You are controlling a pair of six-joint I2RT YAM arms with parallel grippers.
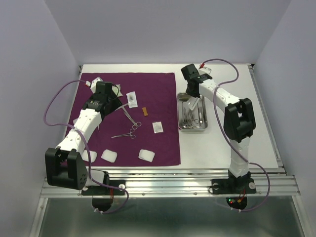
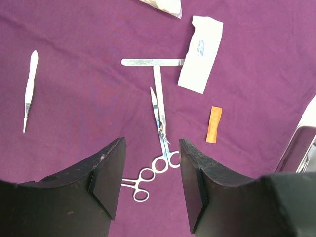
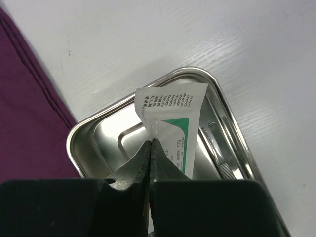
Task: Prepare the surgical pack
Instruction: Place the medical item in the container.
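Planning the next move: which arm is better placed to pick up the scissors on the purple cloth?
Left. The left claw hangs open over the scissors; the right claw holds a packet above the tray.

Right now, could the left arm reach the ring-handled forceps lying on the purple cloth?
Probably yes. The left pincer is open and poised above the forceps, whose handles show between its fingers; nothing covers them on the purple drape.

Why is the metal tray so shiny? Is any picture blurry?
Right wrist view: the steel tray mirrors the light in bright patches, and the packet has sharp print. Left wrist view: even light on the purple drape, the scissors gleam, no blur. Top view: small but sharp, with no strong shadows.
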